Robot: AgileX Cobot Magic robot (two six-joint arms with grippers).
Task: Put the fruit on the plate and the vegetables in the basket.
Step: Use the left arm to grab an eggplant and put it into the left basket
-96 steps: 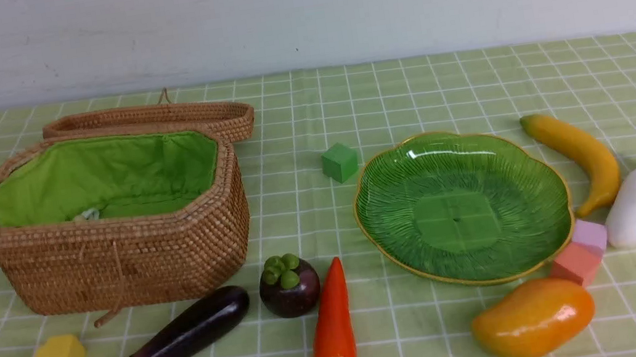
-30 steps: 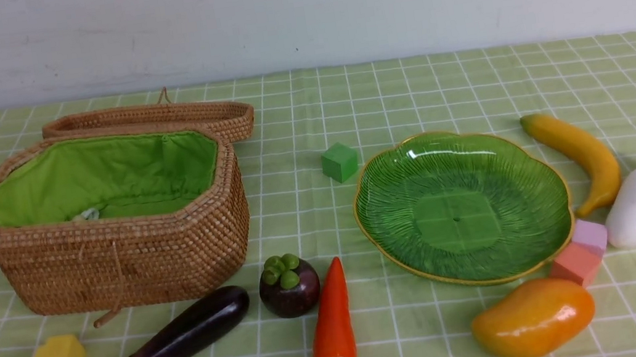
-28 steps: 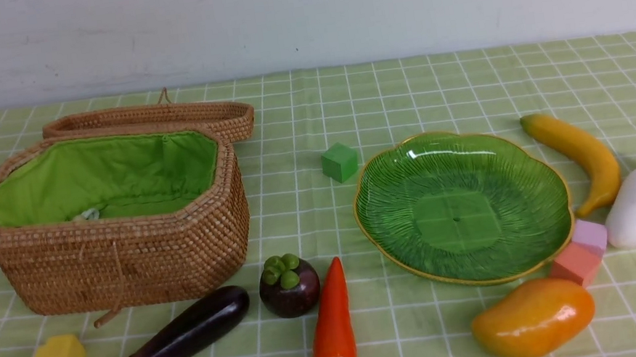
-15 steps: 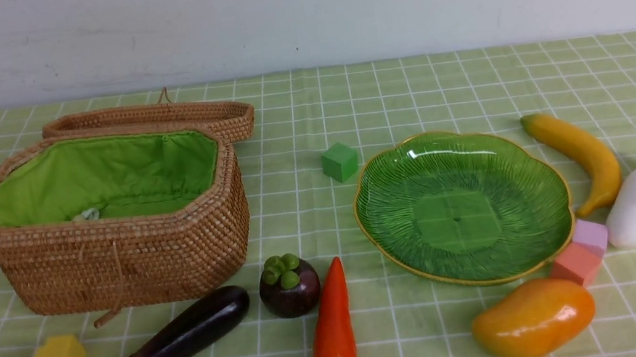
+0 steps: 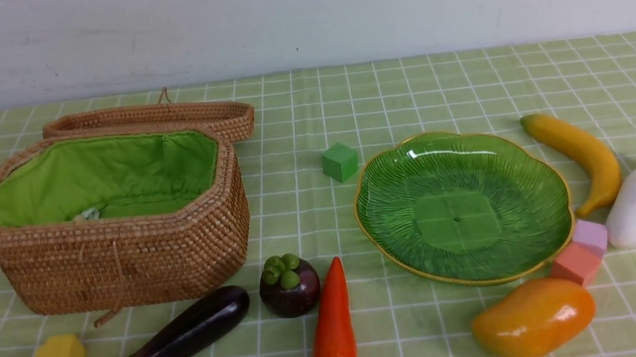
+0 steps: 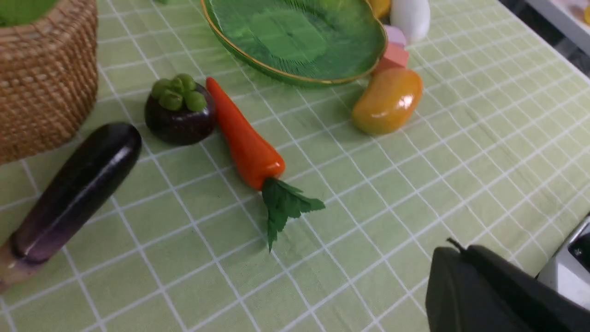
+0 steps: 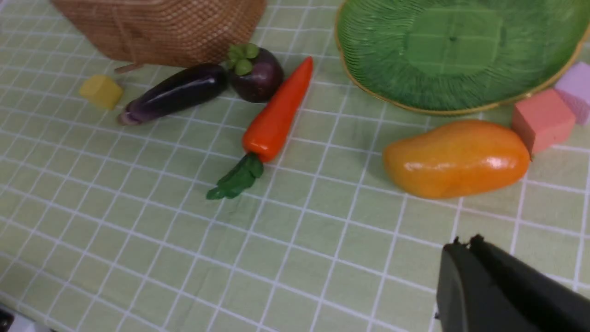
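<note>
- Here, left fingers [image 6: 465,290] and right fingers [image 7: 479,290] are closed and empty; unopened, they would shove rather than grip.
- Eggplant [image 5: 176,340], mangosteen [image 5: 289,286] and carrot [image 5: 332,326] crowd the lower centre, before the basket [image 5: 119,268]; grasping one may roll its neighbour.
- Mango [image 5: 533,317], lower right, lies just beside the salmon block [image 5: 574,264] at the plate [image 5: 460,214] rim; a careless lift may jolt both.

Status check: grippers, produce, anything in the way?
Left gripper and right gripper shut, empty. Plate and basket hold no produce; all six pieces on the cloth. Pink blocks crowd the plate rim by the mango.
</note>
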